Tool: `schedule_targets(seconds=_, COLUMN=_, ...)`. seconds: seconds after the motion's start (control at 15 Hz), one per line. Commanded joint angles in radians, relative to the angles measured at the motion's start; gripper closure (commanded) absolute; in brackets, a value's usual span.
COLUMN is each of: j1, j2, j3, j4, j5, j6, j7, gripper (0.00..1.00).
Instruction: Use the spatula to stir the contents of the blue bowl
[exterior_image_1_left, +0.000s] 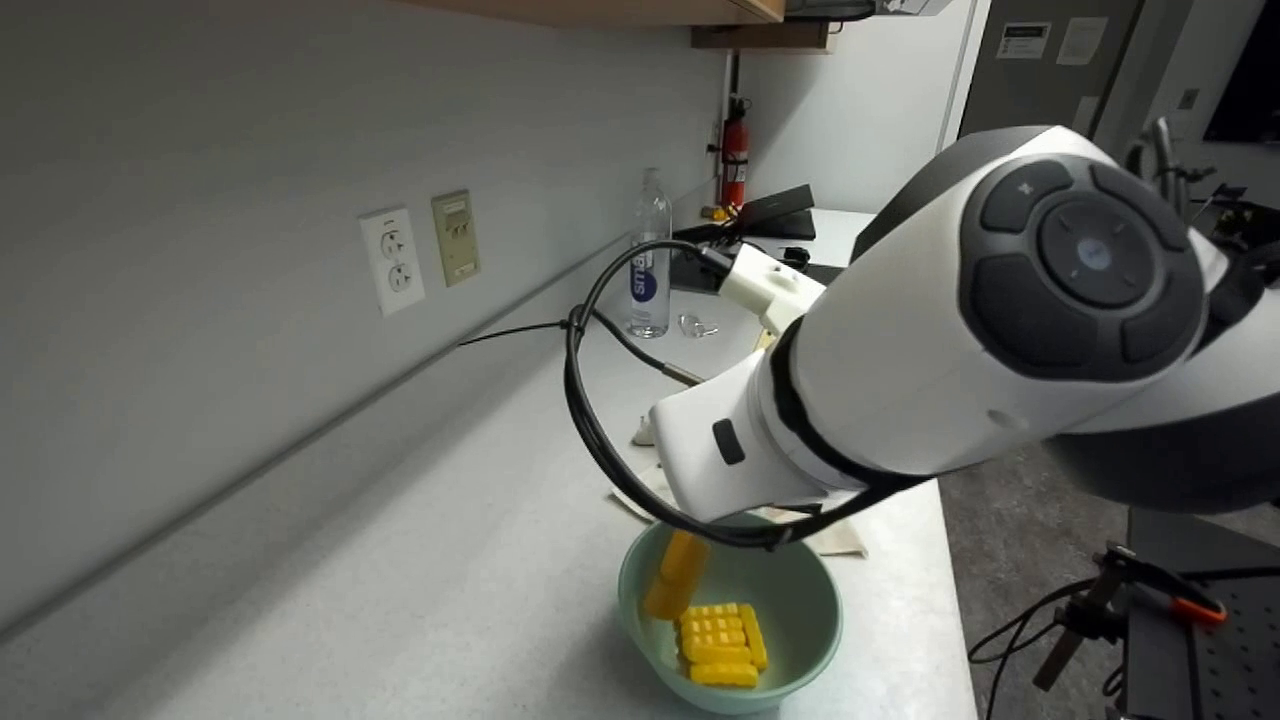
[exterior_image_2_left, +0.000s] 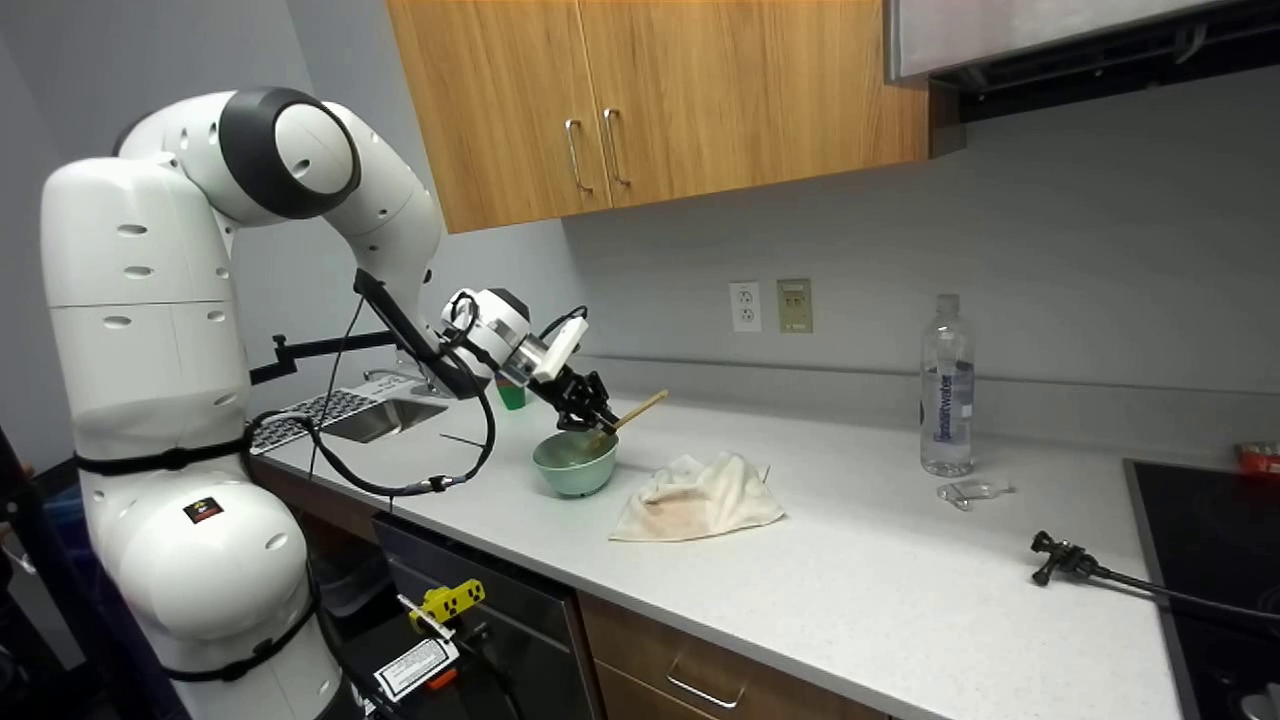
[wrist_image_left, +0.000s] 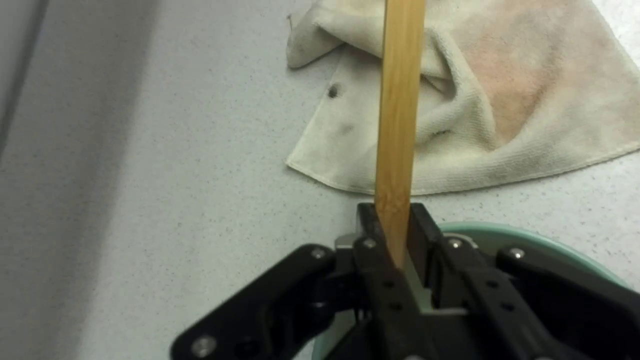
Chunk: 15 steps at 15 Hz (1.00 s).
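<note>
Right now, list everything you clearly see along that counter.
Bowl: one, teal, on counter
Spatula: one, tan, slanting into bowl
Ridged contents: count unclear, yellow, inside bowl
Cloth: one, beige, beside bowl
Bottle: one, clear, near wall
Small object: one, clear, beside bottle
Cooktop: one, black, beyond bottle
Mount: one, black, reaching over cooktop
Wall plates: two, white and tan, on wall
Cabinet doors: two, brown, above counter
Sink: one, grey, past bowl from cooktop
Extinguisher: one, red, beyond bottle
Arm: one, mostly white, over counter
Gripper: one, black, shut on spatula
</note>
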Motion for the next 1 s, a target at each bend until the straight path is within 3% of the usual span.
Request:
schedule_targets(seconds=0.0, j1=0.019, j2=0.026, j3=0.006, j4=0.030, j5=-0.074, j6=-0.081, j7=0.064, gripper=0.95)
schedule_targets(seconds=0.6, j1=0.001, j2=0.051, j3=0.035, j4=0.028, j5=0.012, j6=-0.077, j7=-0.085, gripper=0.95)
schedule_targets(seconds=0.87, j1=-0.011, j2=0.063, j3=0.046, j4=0.026, j5=0.083, j6=-0.016, j7=-0.123, gripper=0.95)
schedule_targets(seconds=0.93, j1=-0.039, j2=0.010, j3=0.038, j4=-0.007, j5=0.113, j6=0.033, j7=-0.159, gripper=0.95)
